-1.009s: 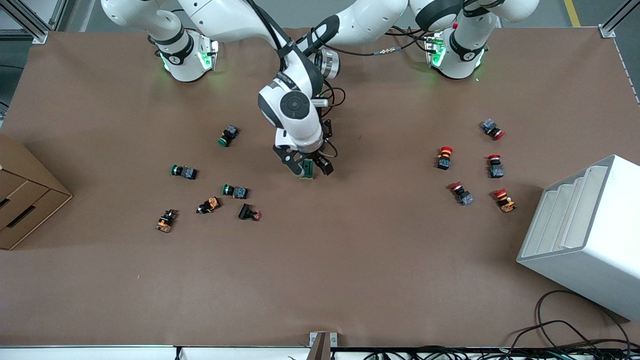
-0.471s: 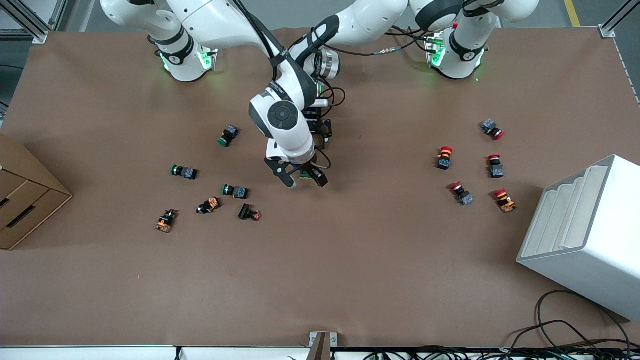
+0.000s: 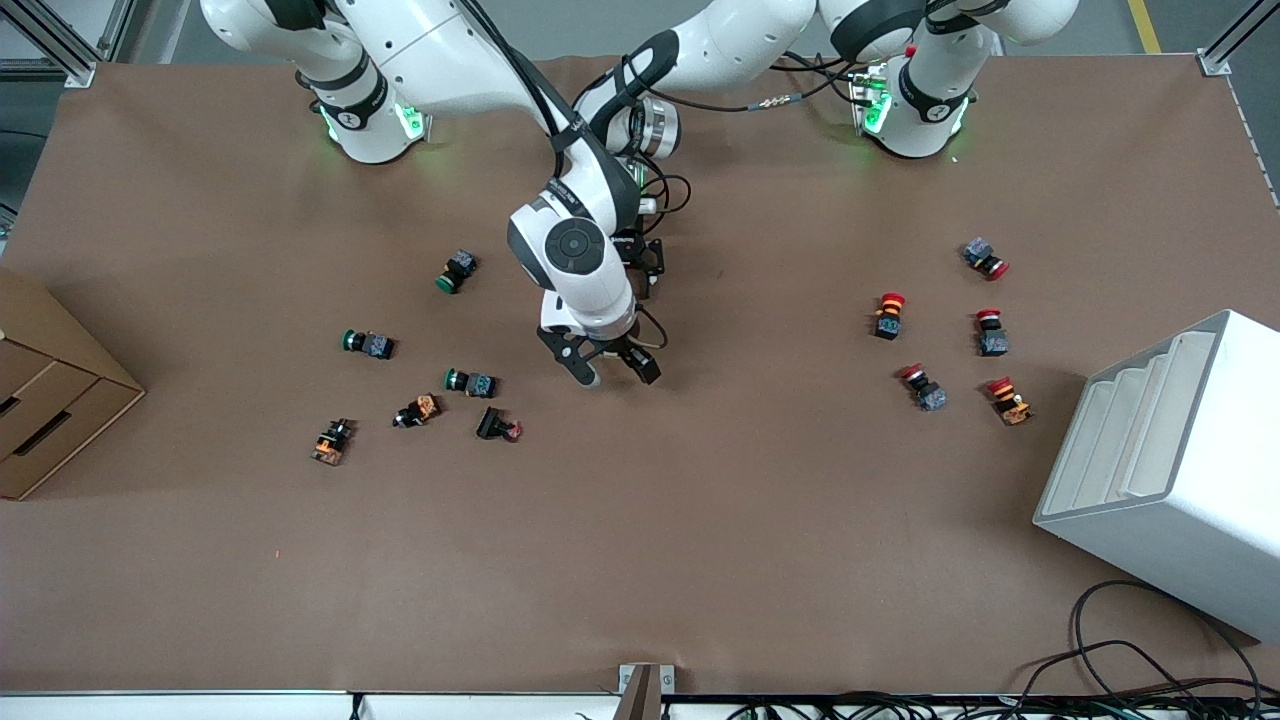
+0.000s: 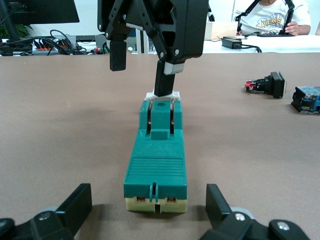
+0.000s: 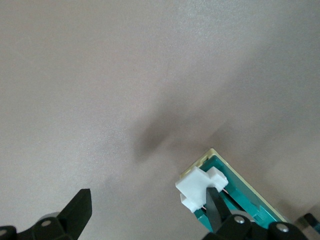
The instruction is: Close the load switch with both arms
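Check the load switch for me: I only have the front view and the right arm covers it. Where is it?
Observer: In the left wrist view the load switch lies flat on the table, between the open fingers of the left claw, which stand clear of its sides.
Operator: Right claw on it?
Observer: The right claw is open. One finger is above the white lever on the switch's end, and the other hangs to the side over bare table.
Operator: Lever closed?
Observer: Cannot tell. The right wrist view shows the lever jutting past the switch's end, with the finger above it.
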